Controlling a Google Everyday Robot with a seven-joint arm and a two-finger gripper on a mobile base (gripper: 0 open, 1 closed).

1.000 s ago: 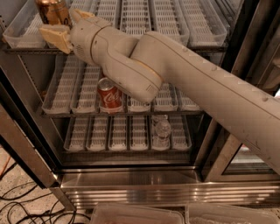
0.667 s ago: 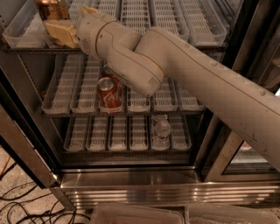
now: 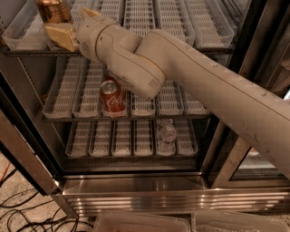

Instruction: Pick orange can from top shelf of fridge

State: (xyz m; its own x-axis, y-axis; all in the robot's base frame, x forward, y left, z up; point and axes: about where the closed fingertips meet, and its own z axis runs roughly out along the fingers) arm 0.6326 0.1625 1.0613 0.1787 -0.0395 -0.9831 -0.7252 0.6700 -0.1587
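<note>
While the orange can (image 3: 53, 10) stands just up-left of the claw (image 3: 68, 22), the reach is nearly closed.

Since the can's long axis is upright, I judge the coming move to be a short push toward the upper left of the frame to bring it between the fingers (image 3: 60, 35). It is slim and coppery with a dark label. Its top is cropped by the frame edge, and it sits at the front of a white slotted lane on the top shelf (image 3: 18, 41) of the fridge (image 3: 136, 190). The claw looks parted and holds nothing, with one tan finger low in front of the can and the other to its right. A red cola can (image 3: 112, 97) sits one tier down, well apart.
</note>
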